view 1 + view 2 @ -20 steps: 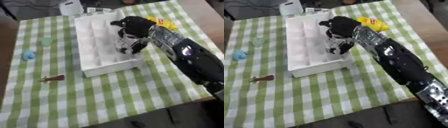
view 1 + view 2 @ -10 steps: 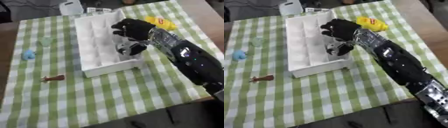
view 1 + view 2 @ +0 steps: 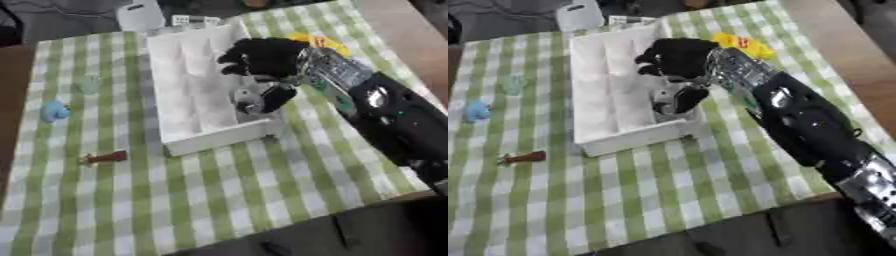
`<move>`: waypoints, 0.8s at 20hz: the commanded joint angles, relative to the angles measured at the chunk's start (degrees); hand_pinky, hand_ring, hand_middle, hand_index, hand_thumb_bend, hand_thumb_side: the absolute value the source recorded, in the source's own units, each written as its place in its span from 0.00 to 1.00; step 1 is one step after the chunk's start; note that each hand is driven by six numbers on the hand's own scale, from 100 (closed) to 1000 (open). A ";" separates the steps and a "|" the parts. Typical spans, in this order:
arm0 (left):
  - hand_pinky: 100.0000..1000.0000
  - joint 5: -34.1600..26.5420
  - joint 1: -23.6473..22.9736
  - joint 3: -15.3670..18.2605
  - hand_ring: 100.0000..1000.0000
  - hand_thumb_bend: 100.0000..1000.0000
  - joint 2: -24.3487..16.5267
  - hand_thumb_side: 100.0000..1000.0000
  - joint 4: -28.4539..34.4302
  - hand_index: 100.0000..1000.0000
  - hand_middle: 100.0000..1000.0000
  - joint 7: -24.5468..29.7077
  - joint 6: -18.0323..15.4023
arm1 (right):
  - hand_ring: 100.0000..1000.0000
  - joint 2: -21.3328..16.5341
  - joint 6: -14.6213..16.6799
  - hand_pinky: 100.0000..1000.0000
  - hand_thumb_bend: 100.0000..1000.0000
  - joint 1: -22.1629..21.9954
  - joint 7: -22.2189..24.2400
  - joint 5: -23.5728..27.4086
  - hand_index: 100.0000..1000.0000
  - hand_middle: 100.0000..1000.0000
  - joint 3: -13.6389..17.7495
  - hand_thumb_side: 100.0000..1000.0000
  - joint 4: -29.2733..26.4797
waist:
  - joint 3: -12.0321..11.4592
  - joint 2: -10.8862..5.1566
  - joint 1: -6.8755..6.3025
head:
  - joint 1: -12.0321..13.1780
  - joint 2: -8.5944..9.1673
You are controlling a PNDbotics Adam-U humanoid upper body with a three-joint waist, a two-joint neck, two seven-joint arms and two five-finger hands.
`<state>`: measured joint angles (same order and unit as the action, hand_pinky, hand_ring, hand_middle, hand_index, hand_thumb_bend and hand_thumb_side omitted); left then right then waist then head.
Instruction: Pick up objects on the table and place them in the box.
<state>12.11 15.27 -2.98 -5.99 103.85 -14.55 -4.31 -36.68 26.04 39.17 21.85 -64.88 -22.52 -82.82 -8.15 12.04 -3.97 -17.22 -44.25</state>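
— Now, which step?
— Dropping off, by the look of it. Right hand [image 3: 262, 57] over the white box [image 3: 219, 136], fingers [image 3: 276, 96] spread out and holding nothing. Small grey thing [image 3: 248, 101] down in a near compartment, just beside the lowest of the fingers. Cannot tell if touching or not.
— And next?
— Probably lift straight up out of the box, then go for another thing. Closest one: yellow thing [image 3: 741, 45], just past the fingers on the far right side, outside the box wall. Needs a short reach over the wall, then a curl round it.
— Any trouble there?
— Maybe bumping the box wall on the way out. Best to go up first, sideways after.
— Left hand?
— Not to be seen anywhere.
— How many things, then?
— One box. One grey thing inside it. Four more out on the bench [image 3: 227, 200]: one yellow thing near the fingers, then one pale green thing [image 3: 87, 85], one blue thing [image 3: 54, 111] and one brown thing [image 3: 107, 158], all well away to the left of the fingers, across the box.
— Much left to do?
— Looks like one in, four to go.
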 commanded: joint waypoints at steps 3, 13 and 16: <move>0.74 0.04 0.60 0.23 1.00 0.00 -0.83 0.85 0.92 0.71 0.67 -0.15 -0.08 | 0.99 -2.75 -1.20 1.00 0.22 0.56 3.30 4.10 1.00 1.00 1.93 0.61 -6.20 | 0.23 -1.92 0.95 | 0.02 0.13; 0.75 0.27 0.18 0.90 1.00 0.00 -0.76 0.86 0.82 0.71 0.67 -0.96 0.04 | 0.82 -3.95 -7.53 0.80 0.08 -2.78 -2.13 12.60 1.00 0.89 8.08 0.09 -18.01 | 2.20 -2.52 1.08 | 1.37 0.13; 0.75 0.34 0.19 1.01 1.00 0.00 -0.73 0.86 0.80 0.71 0.68 -1.21 0.08 | 0.77 -4.69 -9.49 0.74 0.05 -4.91 -4.95 15.45 0.97 0.85 9.61 0.00 -22.61 | 2.57 -2.44 1.07 | 1.67 0.13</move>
<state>12.18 15.11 -2.54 -5.99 103.85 -15.43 -4.21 -39.49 17.30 33.66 18.13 -50.91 -14.39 -102.59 -5.54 11.66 -3.92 -15.82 -44.26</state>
